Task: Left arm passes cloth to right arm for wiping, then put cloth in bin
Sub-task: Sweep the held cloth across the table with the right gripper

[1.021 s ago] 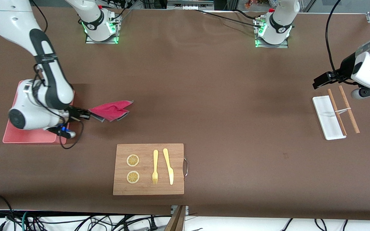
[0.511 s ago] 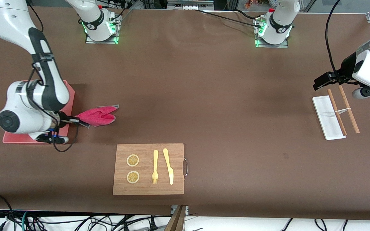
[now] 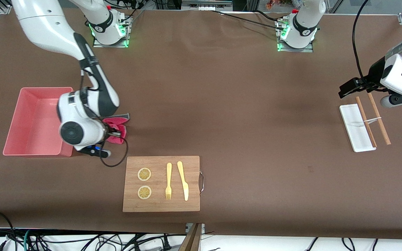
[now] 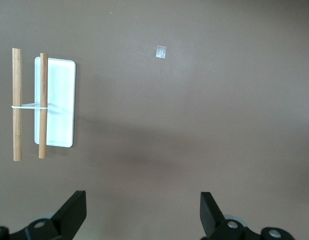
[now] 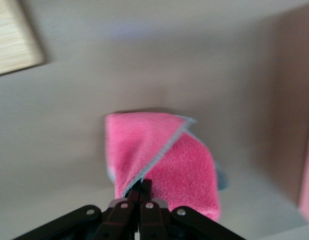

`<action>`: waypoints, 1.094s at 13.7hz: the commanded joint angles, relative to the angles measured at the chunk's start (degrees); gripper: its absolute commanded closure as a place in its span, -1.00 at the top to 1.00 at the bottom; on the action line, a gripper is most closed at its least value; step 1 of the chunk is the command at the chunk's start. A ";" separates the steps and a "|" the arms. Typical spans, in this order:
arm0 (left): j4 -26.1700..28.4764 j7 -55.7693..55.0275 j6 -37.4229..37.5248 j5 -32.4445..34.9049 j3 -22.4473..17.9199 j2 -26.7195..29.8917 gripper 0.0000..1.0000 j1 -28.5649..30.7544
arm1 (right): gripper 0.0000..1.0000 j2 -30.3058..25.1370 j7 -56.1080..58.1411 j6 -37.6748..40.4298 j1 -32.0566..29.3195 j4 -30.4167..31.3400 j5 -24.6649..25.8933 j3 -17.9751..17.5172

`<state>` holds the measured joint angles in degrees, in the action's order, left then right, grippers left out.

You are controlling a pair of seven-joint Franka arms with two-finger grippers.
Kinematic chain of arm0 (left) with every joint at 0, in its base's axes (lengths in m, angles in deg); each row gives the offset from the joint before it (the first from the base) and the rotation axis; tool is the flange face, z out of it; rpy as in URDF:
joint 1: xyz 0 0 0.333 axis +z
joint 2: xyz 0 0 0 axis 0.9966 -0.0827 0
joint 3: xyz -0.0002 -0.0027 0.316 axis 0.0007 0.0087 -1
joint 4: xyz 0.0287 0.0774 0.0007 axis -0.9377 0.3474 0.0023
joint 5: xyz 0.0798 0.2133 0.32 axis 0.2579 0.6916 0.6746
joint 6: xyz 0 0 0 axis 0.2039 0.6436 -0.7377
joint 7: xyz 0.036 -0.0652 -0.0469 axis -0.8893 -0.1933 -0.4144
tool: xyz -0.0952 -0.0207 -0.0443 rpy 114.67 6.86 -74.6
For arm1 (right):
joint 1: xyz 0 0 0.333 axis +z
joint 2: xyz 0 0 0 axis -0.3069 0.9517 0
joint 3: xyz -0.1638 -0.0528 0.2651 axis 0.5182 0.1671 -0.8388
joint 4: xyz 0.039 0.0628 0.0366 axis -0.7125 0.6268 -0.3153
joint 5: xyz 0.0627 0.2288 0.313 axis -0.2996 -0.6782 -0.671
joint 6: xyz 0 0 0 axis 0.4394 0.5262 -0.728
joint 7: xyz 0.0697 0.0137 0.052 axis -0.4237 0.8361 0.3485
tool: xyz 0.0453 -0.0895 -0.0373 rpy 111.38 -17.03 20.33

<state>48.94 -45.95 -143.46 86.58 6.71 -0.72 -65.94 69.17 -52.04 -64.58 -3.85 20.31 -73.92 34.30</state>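
Observation:
The pink cloth [image 3: 116, 126] is bunched up low over the table, beside the bin's [image 3: 14, 120] wall at the end toward the middle of the table. A grey edge shows on it. My right gripper [image 3: 114, 132] is shut on the cloth's edge. In the right wrist view the fingers [image 5: 142, 189] pinch the cloth [image 5: 162, 157] at its fold, and the bin's wall [image 5: 308, 192] shows at the frame edge. The bin is an empty pink tub. My left gripper [image 3: 344, 90] waits open and empty over the table by the white tray, its fingertips [image 4: 74, 207] wide apart.
A wooden cutting board [image 3: 161, 183] with two lemon slices, a fork and a knife lies nearer the front camera than the cloth. A small flat white tray [image 3: 356, 127] with two wooden sticks [image 3: 379, 118] along one side lies at the left arm's end.
My right arm's wrist has swung off the bin toward the middle of the table, uncovering the bin. The cloth, spread out before, has drawn in and bunched up. The left arm has barely moved.

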 commanded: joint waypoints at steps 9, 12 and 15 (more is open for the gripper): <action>-0.40 5.43 0.46 1.83 -19.75 0.05 1.00 -17.56 | -1.00 3.45 -32.05 -5.92 16.99 -7.84 -10.06 -0.32; -0.66 5.69 0.46 1.84 -19.75 -0.13 1.00 -17.56 | -1.00 3.28 -29.54 -4.34 15.60 -8.21 -10.62 0.12; -2.41 5.08 0.46 1.75 -19.92 -0.74 1.00 -17.56 | -1.00 3.63 -21.01 0.39 11.13 -7.86 -10.35 0.30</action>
<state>48.82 -41.44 -143.45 86.68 -12.54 -0.71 -82.76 72.15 -77.88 -67.57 10.71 13.18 -83.73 34.95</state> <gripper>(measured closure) 0.000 0.987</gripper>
